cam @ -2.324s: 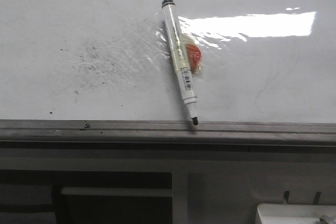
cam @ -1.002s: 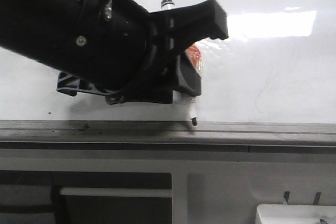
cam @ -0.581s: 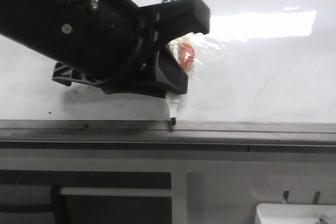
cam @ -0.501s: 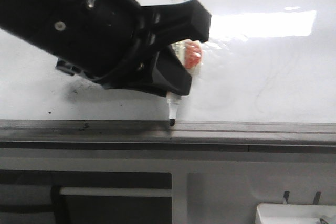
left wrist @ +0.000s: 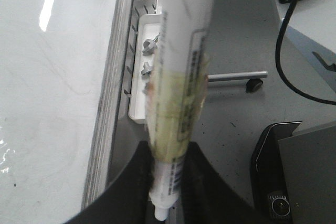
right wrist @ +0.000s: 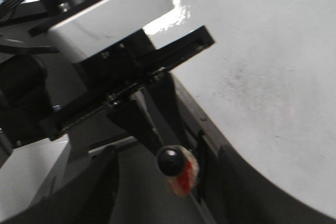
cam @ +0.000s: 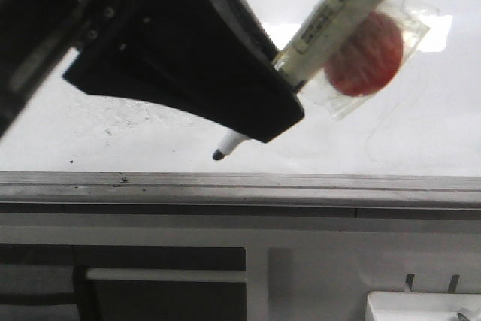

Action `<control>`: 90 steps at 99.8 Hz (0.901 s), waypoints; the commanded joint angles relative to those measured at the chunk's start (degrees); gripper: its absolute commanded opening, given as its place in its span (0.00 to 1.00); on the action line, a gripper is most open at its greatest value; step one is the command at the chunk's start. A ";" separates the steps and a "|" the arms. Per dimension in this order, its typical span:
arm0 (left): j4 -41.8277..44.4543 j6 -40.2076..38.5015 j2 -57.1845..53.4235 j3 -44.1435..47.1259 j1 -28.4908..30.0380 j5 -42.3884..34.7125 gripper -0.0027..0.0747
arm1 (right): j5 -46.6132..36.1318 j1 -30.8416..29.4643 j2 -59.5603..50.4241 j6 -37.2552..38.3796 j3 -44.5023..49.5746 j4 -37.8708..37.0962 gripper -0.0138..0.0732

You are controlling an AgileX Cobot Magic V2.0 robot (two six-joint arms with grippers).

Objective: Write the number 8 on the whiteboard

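My left gripper [cam: 285,88] is shut on a white marker [cam: 338,5] and holds it tilted above the whiteboard [cam: 421,125]. The black tip [cam: 219,154] points down-left, just above the board near its grey frame edge [cam: 301,184]. A red disc in clear tape [cam: 364,54] is stuck to the barrel. In the left wrist view the marker [left wrist: 184,51] sits between the fingers of the gripper [left wrist: 169,153]. My right gripper [right wrist: 168,192] is open, and the marker's black end cap [right wrist: 170,161] shows between its fingers. No black number 8 line shows on the board.
Faint grey speckled smudges [cam: 128,122] lie on the board left of the marker tip. A bright glare patch [cam: 440,31] is at the right. A white tray [cam: 421,307] sits below the frame, also in the left wrist view [left wrist: 142,77].
The marker lay loose on the board. My left gripper came down, shut on it and lifted it towards the camera; its tip swung left off the frame edge.
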 commanded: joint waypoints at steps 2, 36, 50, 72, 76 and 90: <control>-0.97 0.75 -1.74 -1.95 -0.53 -2.36 0.01 | 0.37 1.19 3.93 -6.65 -2.14 8.10 0.58; -0.97 0.80 -1.74 -1.95 -0.53 -2.36 0.01 | 1.59 1.90 12.90 -11.17 -3.91 10.27 0.58; -0.97 0.80 -1.74 -1.95 -0.53 -2.36 0.01 | 4.01 1.90 15.93 -12.64 -4.39 10.17 0.58; -0.97 0.80 -1.74 -1.95 -0.53 -2.36 0.01 | 4.13 1.90 17.38 -12.64 -4.39 9.48 0.44; -0.97 0.80 -1.74 -1.95 -0.53 -2.36 0.01 | 4.13 1.90 17.51 -12.64 -4.39 9.48 0.39; -0.97 0.80 -1.74 -1.95 -0.53 -2.36 0.01 | 5.23 1.90 18.82 -12.64 -4.39 9.11 0.26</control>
